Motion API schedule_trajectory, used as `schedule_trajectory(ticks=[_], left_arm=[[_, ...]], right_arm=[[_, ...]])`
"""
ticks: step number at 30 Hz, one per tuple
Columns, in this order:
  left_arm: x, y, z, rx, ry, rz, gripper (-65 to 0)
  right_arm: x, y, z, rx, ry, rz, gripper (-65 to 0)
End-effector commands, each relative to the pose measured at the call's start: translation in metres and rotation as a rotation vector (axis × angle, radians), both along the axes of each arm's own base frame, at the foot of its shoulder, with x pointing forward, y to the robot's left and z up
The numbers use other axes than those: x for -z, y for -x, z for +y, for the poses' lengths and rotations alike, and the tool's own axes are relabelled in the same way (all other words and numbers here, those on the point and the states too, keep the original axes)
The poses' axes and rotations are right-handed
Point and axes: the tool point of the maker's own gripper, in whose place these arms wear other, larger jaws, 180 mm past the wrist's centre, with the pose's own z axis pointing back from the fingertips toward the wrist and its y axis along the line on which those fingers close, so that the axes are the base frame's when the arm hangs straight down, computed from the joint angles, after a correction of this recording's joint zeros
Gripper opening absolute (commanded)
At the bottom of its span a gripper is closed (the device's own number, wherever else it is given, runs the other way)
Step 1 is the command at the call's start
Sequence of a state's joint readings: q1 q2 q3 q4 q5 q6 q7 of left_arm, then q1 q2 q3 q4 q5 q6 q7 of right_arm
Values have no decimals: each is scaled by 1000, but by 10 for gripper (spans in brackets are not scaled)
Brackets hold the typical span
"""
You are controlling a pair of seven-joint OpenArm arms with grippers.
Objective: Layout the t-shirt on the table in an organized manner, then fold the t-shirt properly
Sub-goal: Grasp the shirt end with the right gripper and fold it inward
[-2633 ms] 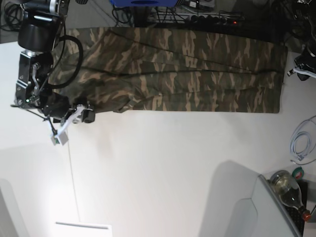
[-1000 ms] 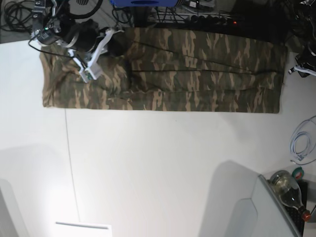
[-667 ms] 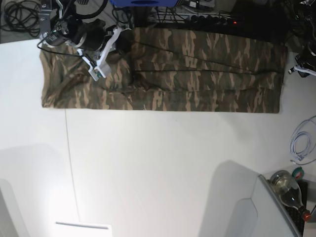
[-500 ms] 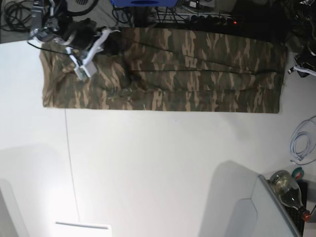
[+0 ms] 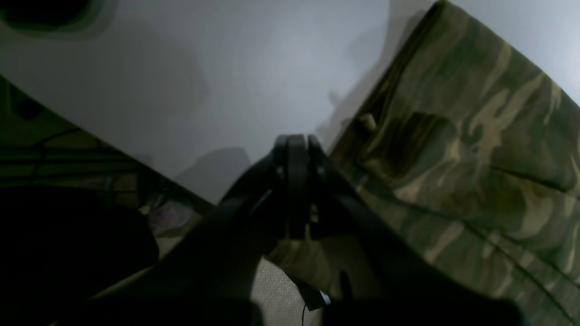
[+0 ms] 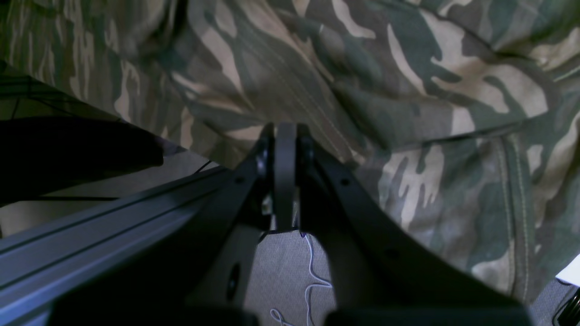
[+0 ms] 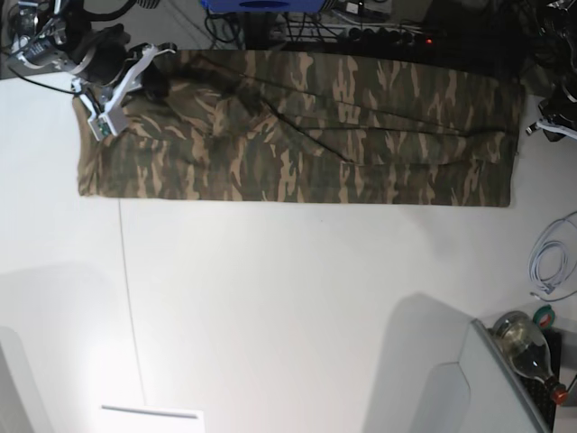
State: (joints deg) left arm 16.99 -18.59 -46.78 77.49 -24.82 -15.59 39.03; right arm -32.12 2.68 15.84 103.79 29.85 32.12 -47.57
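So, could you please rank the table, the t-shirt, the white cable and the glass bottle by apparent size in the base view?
1. table
2. t-shirt
3. white cable
4. glass bottle; nearly level with the cable.

The right gripper (image 6: 285, 136) hangs low at the base view's eleven o'clock, jaws pressed together and empty. The left gripper (image 5: 297, 145), at two o'clock, is likewise fully closed.

The camouflage t-shirt (image 7: 306, 126) lies spread as a long band along the far edge of the white desk (image 7: 297, 307), mostly flat, with diagonal creases and a raised wrinkle near its left end.
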Motion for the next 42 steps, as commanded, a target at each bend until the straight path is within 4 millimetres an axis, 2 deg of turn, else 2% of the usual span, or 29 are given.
schedule_trajectory(ticks=[1, 3, 7, 10, 12, 16, 18, 19, 21, 25, 26, 28, 31, 32, 42], left_arm=[[-16, -9, 10, 11, -42, -36, -650], [-15, -8, 10, 9, -39, -33, -650], [-14, -7, 10, 7, -37, -31, -650], [-14, -7, 10, 7, -37, -31, -650], [-14, -7, 10, 7, -37, -31, -650], [-14, -7, 10, 7, -37, -31, -650], [-14, -7, 10, 7, -37, -31, -650], [-14, -7, 10, 7, -37, -31, -650], [-14, -7, 10, 7, -37, -31, -650], [-14, -7, 10, 7, -37, -31, -650], [-14, -7, 10, 7, -37, -31, -650], [-14, -8, 10, 8, -38, -32, -650], [-14, -7, 11, 4, -38, -32, -650], [-14, -6, 11, 3, -39, -31, -650], [-14, -3, 13, -1, -40, -25, -650]], right_arm=[[-9, -6, -8, 18, 2, -38, -650], [-9, -7, -18, 43, 18, -40, -650], [-8, -9, -17, 51, 13, -42, -648], [2, -11, -20, 65, 6, -17, -629], [7, -10, -22, 70, 6, -3, -557], [5, -6, -23, 65, 11, -2, -350], [-4, -8, -23, 59, 21, -31, -287], [-10, -8, -20, 49, 22, -47, -282], [-20, -11, -15, 26, 25, -73, -282], [-19, -4, 22, -88, -28, -61, -294], [-16, 0, 33, -118, -48, -49, -326], [-10, 7, 49, -150, -81, -23, -440], [-1, 8, 62, -179, -106, 5, -600], [2, 10, 65, -186, -113, 16, -624], [-7, -16, 94, -223, -152, -30, -633]])
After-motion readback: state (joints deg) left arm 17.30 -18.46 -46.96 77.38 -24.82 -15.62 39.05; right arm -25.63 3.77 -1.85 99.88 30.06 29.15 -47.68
